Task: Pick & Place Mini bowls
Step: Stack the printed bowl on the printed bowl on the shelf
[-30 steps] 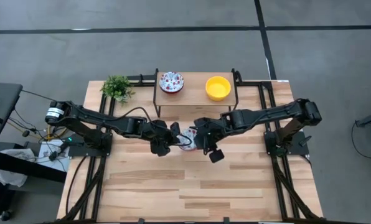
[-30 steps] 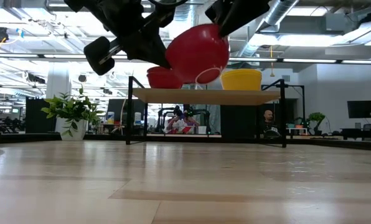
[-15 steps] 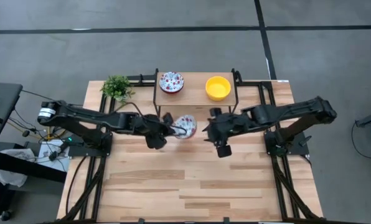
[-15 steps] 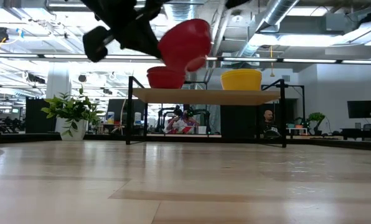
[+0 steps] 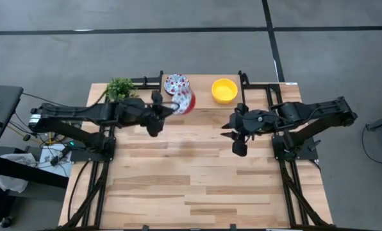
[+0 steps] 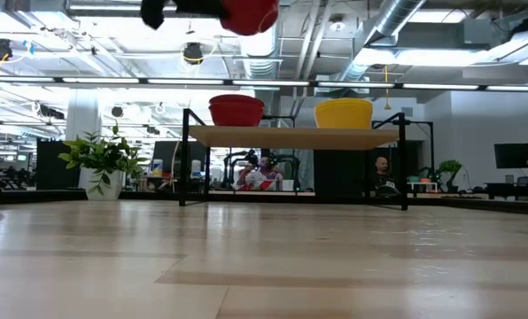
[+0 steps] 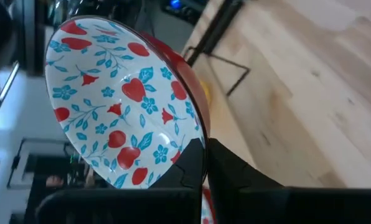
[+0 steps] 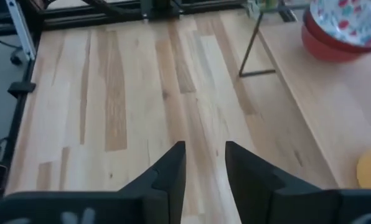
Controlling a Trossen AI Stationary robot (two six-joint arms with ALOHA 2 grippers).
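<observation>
A mini bowl (image 5: 183, 102), white with red and blue flowers inside and red outside (image 6: 249, 13), hangs high over the front left part of the wooden shelf (image 5: 204, 106), tipped on edge. My left gripper (image 5: 172, 106) is shut on it. Another flowered bowl (image 5: 176, 83) and a yellow bowl (image 5: 224, 90) sit on the shelf on their bases. My right gripper (image 5: 227, 128) hovers open over the table right of centre, with nothing between its fingers (image 8: 173, 168). My left gripper pinches the bowl's rim (image 7: 195, 146), one finger (image 7: 185, 174) inside the bowl and one (image 7: 235, 174) on its red outer wall. The fingers reach in nearly level from the table's left. The bowl is lifted clear and stands steeply tilted.
A small green potted plant (image 5: 120, 88) stands at the table's far left, beside the shelf. The shelf's thin black legs (image 8: 254, 43) rise from the tabletop. Bare wooden boards (image 5: 191, 179) stretch across the near half of the table.
My left gripper has carried the flowered bowl up from mid-table and toward the far edge, to the shelf's front left; the bowl has tipped further on edge. My right gripper has drawn away from the bowl toward the table's right edge and risen.
</observation>
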